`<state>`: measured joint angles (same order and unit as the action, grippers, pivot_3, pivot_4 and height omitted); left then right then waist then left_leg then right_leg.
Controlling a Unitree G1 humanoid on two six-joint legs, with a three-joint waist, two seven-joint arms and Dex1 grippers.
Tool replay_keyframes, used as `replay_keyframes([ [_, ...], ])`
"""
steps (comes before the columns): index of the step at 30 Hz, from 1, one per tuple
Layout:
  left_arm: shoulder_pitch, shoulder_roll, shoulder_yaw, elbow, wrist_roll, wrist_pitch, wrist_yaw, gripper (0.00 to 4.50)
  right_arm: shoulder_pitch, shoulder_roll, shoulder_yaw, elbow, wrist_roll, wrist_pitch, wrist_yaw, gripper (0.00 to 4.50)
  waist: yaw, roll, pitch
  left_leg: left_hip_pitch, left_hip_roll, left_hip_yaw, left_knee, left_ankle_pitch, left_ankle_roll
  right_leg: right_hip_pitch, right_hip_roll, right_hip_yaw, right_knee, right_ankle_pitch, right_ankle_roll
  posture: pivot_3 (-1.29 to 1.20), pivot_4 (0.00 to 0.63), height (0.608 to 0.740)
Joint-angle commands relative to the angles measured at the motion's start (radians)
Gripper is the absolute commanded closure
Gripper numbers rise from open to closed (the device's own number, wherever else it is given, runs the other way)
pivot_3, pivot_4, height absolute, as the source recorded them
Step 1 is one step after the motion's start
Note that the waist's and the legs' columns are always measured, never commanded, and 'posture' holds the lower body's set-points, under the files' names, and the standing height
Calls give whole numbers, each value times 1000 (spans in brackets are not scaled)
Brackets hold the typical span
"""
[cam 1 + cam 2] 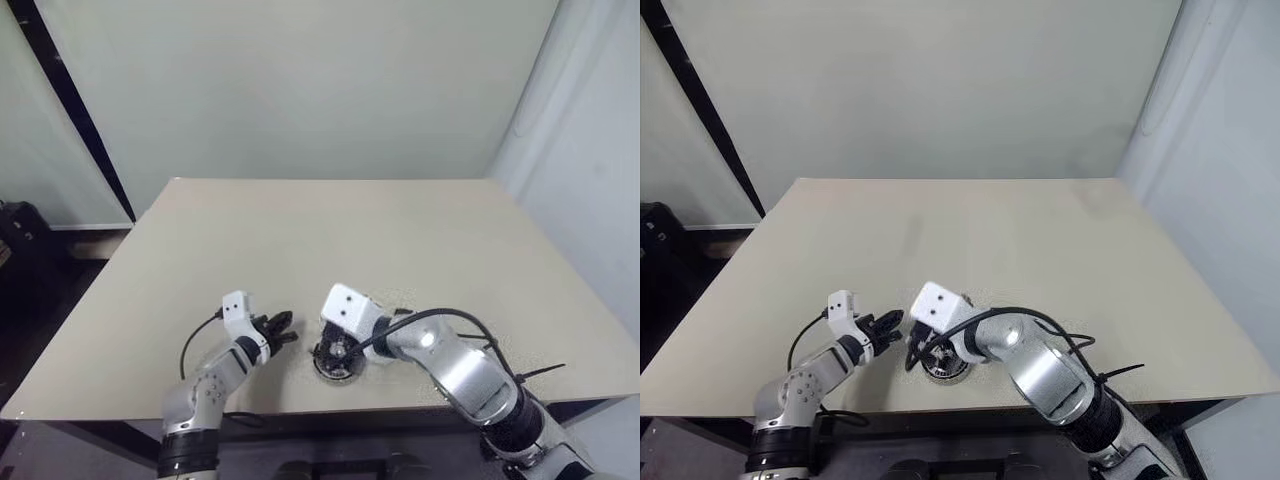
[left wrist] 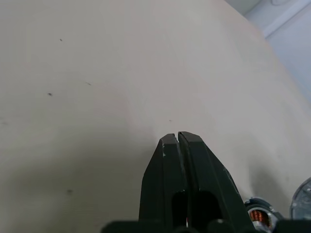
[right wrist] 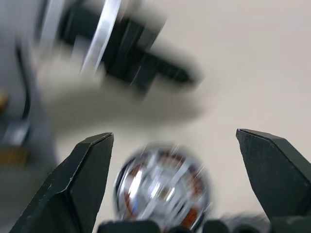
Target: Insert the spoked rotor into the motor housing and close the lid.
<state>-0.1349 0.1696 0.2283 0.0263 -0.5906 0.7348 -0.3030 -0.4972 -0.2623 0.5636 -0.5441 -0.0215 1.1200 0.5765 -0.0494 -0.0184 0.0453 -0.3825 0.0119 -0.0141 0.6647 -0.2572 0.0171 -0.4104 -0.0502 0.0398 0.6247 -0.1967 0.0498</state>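
Rotor seated in the housing near the table's front edge, both grippers beside it.

The motor housing (image 3: 163, 187) is seen on the table (image 1: 330, 240), with the spoked rotor (image 3: 156, 190) apparently set inside it, though blur hides the fit. The right gripper (image 3: 177, 145) is held just above it, jaws spread wide and empty. The left gripper (image 2: 178, 138) is poised just beside it, jaws pressed together on nothing.

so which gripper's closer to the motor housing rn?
Right. The right gripper hangs open directly over the motor housing; the left gripper, shut, sits off to the housing's left side.
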Motion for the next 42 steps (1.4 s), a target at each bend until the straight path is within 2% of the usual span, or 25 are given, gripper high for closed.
replay_keyframes([
  [1, 4, 35, 16, -51, -21, -2, -40, 4500, -27, -47, -123, -63, -13, 17, -47, 24, 1, 0, 0, 0, 0, 0, 0, 0, 0, 0, 0, 0, -1, 0, 0, 0, 0, 740],
  [5, 7, 82, 32, -66, -31, -3, -76, 4500, -25, -262, -144, -73, -61, 4, -36, 24, 2, 0, 0, 0, -1, 0, 0, -2, -4, -1, -2, 0, -2, 0, 0, 0, 0, 740],
  [8, -1, 114, 25, -75, -21, -15, -103, 4500, 16, -414, -102, -64, -79, -21, -9, 24, 1, 0, 0, -1, -2, 1, -1, -2, -3, -1, -3, 0, -2, 0, 0, 0, 0, 740],
  [12, -10, 144, 11, -86, -19, -11, -134, 4500, 63, -476, -57, -39, -82, -55, 2, 24, -1, 0, 0, 0, 0, 1, -3, 0, 0, -2, -1, 1, -2, -1, 0, 0, 0, 740],
  [16, -13, 154, -3, -102, -17, -5, -150, 4500, 105, -428, -42, -2, -59, -94, -9, 24, 0, 0, 0, 0, 0, 1, -3, 0, 0, -2, 0, 0, -2, -1, 0, 0, 0, 740],
  [21, -14, 162, -13, -115, -17, 2, -154, 4500, 152, -207, -92, 42, 13, -155, -51, 24, 0, 0, 1, 0, 0, 1, -1, 0, 0, -1, 0, 0, -1, 0, 0, 0, 0, 740],
  [27, -9, 164, -19, -137, -20, 8, -151, 4500, 164, -92, -38, 154, -7, -254, -89, 24, 0, 0, 0, 0, 0, 1, -1, 0, 0, 0, 0, 0, -1, 0, 0, 0, 0, 740],
  [36, 11, 173, -16, -176, -21, 19, -153, 4500, 171, -49, 0, 301, -21, -379, -73, 24, 0, 0, 0, 0, 0, 1, -2, 0, 0, 0, 0, 1, -1, 0, 0, 0, 0, 740],
  [42, 27, 188, -30, -200, -27, 35, -180, 4500, 159, -57, -111, 325, 74, -450, 18, 24, 0, 0, 0, 1, 0, 1, -2, 0, 0, 0, 0, 1, -1, 0, 0, 0, 0, 740],
])
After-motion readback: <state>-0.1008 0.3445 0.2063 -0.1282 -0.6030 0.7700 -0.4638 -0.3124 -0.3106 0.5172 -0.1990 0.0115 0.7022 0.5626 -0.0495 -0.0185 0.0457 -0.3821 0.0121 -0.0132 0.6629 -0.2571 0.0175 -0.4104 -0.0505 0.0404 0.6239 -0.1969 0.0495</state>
